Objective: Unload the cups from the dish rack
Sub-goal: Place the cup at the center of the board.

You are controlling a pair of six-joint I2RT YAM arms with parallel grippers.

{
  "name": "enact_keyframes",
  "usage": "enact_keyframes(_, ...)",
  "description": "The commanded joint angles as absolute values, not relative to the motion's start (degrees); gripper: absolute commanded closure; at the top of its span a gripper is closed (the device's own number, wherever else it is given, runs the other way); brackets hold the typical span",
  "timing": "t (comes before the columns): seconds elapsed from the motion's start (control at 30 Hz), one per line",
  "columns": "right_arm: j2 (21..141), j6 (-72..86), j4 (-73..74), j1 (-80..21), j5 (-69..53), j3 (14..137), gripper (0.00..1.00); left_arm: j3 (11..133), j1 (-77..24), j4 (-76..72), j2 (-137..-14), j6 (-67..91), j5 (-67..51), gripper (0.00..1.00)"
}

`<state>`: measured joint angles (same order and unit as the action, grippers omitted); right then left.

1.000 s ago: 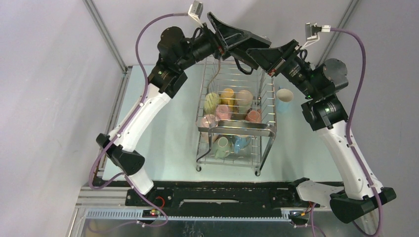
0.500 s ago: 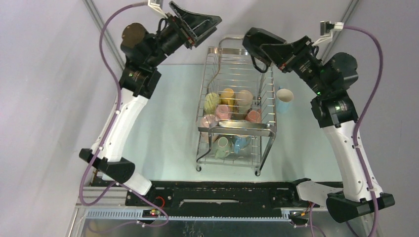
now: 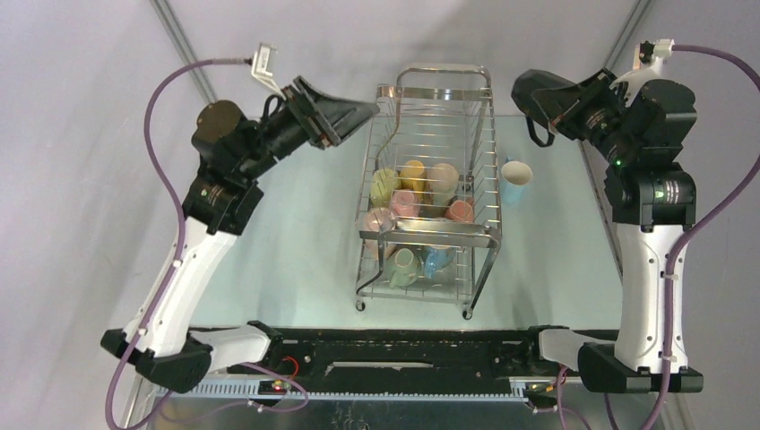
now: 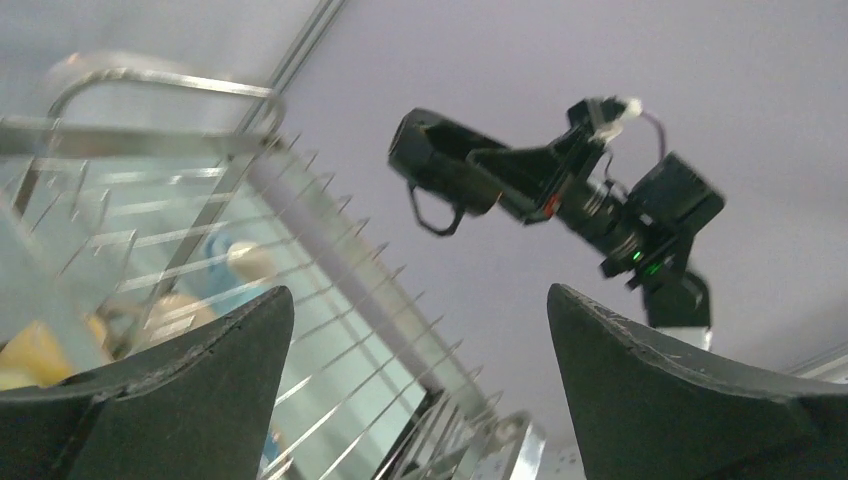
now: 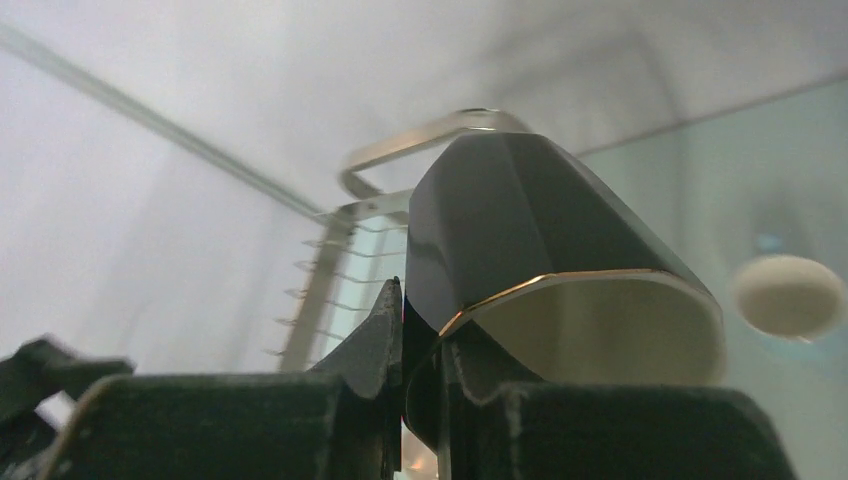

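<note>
Dish rack (image 3: 448, 235) shiny metal; black cup (image 5: 540, 220) glossy.

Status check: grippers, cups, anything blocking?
Left gripper open, empty, left of dish rack. Right gripper shut on black mug, clear of rack. Blue cup on table; other cups in rack. No obstruction seen.
</note>
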<state>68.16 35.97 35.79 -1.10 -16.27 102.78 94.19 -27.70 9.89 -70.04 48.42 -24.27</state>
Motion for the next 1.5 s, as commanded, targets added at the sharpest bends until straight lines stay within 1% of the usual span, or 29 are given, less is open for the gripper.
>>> enact_keyframes(0.0, 68.99, 28.79, 42.52, 2.36, -9.68, 107.13, 1.0, 86.15, -27.51, 13.54, -62.78, 41.34, -21.78, 0.0)
enact_keyframes(0.33, 72.74, 24.13, 52.62, 5.02, -0.37, 106.81, 1.0, 74.75, -26.83, 23.8, -50.38, 32.57, -14.77, 0.0)
enact_keyframes(0.6, 79.31, 23.48, 55.33, 7.13, 5.58, 103.81, 1.0, 66.23, -22.99, 28.03, -45.56, 31.99, -14.81, 0.0)
enact_keyframes(0.77, 84.35, 23.71, 52.09, 10.13, 3.47, 98.92, 1.0, 60.55, -22.85, 27.79, -43.04, 32.53, -14.69, 0.0)
enact_keyframes(0.87, 88.93, 24.12, 50.86, 11.93, 2.51, 98.45, 1.0, 57.58, -22.85, 27.96, -41.76, 32.07, -14.12, 0.0)
enact_keyframes(1.0, 95.16, 24.92, 50.63, 14.14, 0.99, 100.37, 1.0, 55.26, -22.93, 29.55, -40.37, 30.79, -13.62, 0.0)
enact_keyframes(1.17, 103.2, 24.59, 51.92, 14.58, 1.42, 105.0, 1.0, 53.26, -22.85, 30.67, -39.05, 29.99, -13.13, 0.0)
enact_keyframes(1.47, 113.05, 25.11, 51.77, 14.99, -1.16, 109.52, 1.0, 52.36, -22.87, 31.71, -38.65, 29.2, -13.78, 0.0)
